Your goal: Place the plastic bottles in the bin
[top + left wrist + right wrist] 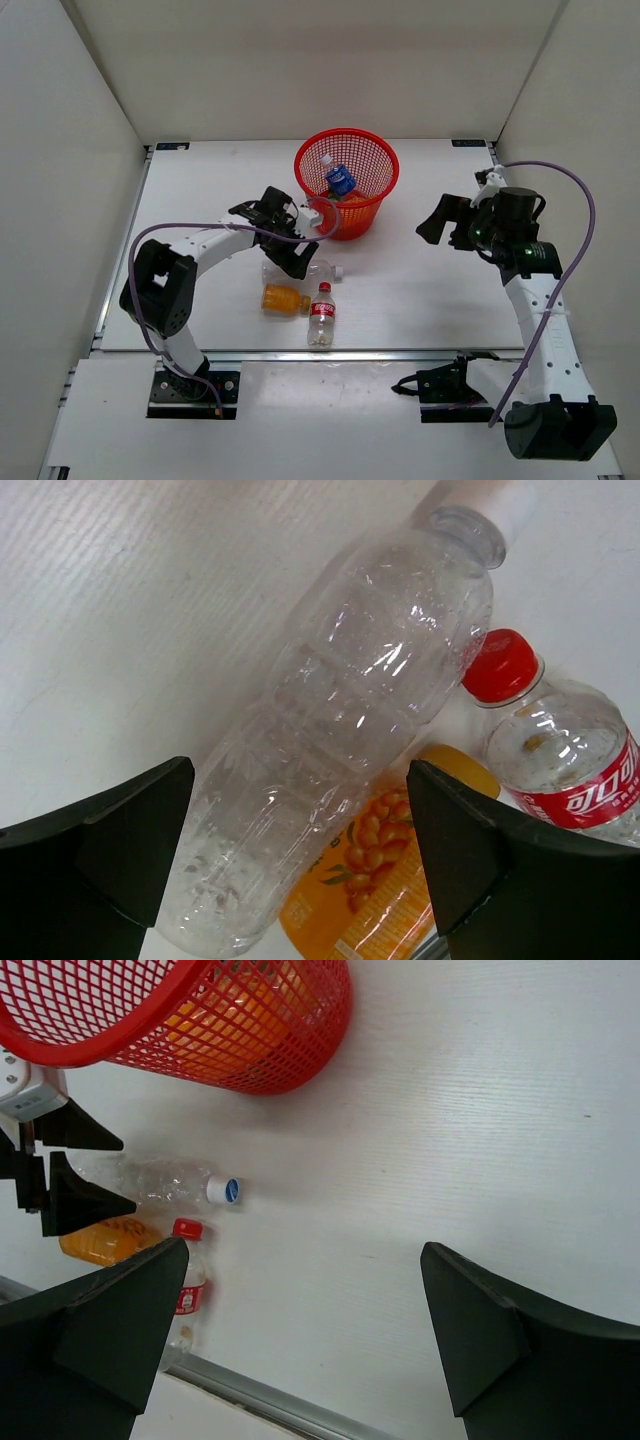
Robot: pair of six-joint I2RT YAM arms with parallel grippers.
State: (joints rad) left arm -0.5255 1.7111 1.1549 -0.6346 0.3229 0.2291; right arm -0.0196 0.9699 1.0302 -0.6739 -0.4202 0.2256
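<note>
The red mesh bin [372, 205] stands at the middle back. It holds a blue-labelled bottle [340, 180], and orange shows through its mesh in the right wrist view [225, 1020]. A clear bottle [305, 271] with a white cap, an orange-filled bottle [285, 298] and a red-labelled cola bottle [321, 313] lie on the table in front of the bin. My left gripper [298, 258] is open just above the clear bottle [350, 720], one finger on each side of it. My right gripper [436, 222] is open and empty, to the right of the bin.
White walls close in the table on the left, back and right. A metal rail [260, 1395] runs along the table's near edge, close to the cola bottle [187, 1285]. The orange-filled bottle [385, 880] touches the clear bottle's side.
</note>
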